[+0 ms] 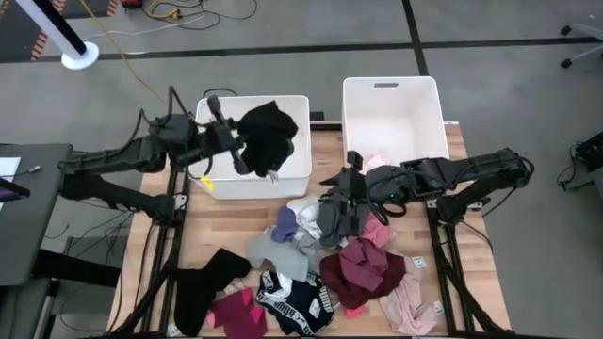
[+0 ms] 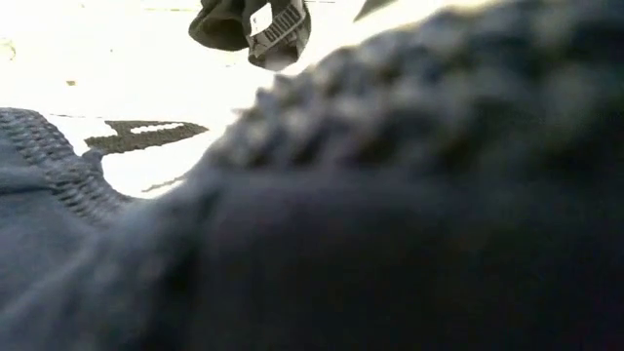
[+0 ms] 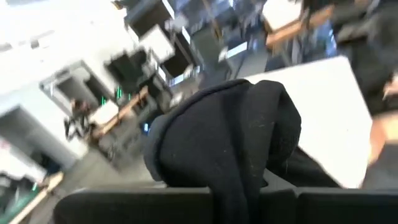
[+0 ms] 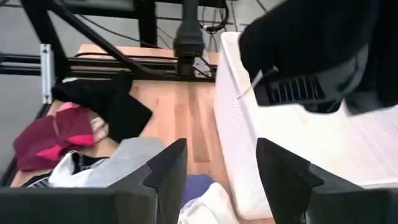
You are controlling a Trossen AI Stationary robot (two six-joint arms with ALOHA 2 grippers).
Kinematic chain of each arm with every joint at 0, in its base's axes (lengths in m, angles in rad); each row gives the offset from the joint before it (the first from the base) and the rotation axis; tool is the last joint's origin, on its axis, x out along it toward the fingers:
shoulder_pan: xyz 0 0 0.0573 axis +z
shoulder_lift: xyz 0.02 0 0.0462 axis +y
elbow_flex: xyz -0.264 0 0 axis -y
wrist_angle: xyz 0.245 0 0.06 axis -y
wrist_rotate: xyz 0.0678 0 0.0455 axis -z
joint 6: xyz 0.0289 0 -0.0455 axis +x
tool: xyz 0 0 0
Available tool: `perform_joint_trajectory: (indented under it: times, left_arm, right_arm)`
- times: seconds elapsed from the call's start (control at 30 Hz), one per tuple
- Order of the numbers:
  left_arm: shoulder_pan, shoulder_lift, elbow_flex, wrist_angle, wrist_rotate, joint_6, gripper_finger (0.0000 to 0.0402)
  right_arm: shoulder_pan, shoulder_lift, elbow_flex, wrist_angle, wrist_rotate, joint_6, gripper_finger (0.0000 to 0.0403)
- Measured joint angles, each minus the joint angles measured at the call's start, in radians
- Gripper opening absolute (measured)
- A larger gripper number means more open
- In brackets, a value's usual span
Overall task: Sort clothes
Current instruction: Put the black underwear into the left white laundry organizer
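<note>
My left gripper [image 1: 243, 149] is shut on a black garment [image 1: 269, 135] above the left white bin [image 1: 298, 105]. The garment also shows in the left wrist view [image 3: 236, 137] and the right wrist view [image 4: 298, 31]. My right gripper [image 4: 217, 180] is open and empty. It stands high over the far end of the clothes pile [image 1: 311, 264], above a grey garment [image 4: 124, 162], a lavender one [image 4: 196, 186] and a white one [image 4: 211, 208]. In the low view, a dark navy cloth [image 2: 341, 224] right at the lens hides nearly everything. My left gripper holds a thin part of the black garment [image 3: 217, 180]. The cloth bulges over the fingertips and hides the place of contact. The garment is lifted clear and hangs over the left bin's inside; its waistband end [image 2: 273, 29] dangles.
The right white bin [image 1: 426, 104] stands at the table's far right, with a pale pink piece [image 1: 377, 162] at its near wall. The pile holds maroon [image 1: 363, 268], pink [image 1: 405, 306], navy [image 1: 297, 301] and black [image 1: 203, 282] garments. Bare wood [image 1: 226, 221] lies near the left bin.
</note>
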Motion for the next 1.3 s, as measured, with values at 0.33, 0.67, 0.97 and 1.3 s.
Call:
perform_joint_trajectory:
  times: [0.33,0.67,0.97,1.3]
  left_arm:
    - [0.161,0.088,0.0,-0.274,0.021,-0.098,0.0]
    - [0.283,0.23,-0.001,-0.372,0.195,-0.143,0.0003]
    - [0.314,0.344,-0.002,-0.457,0.303,-0.159,0.0007]
    - [0.326,0.391,-0.002,-0.486,0.473,-0.167,0.0011]
  right_arm:
    - [0.073,0.0,0.0,0.0,0.0,0.008,0.0207]
    - [0.175,0.0,0.0,-0.013,0.0,0.057,0.0194]
    - [0.246,0.0,0.0,-0.064,0.051,0.078,0.018]
    - [0.246,0.014,-0.001,-0.09,0.052,0.078,0.0175]
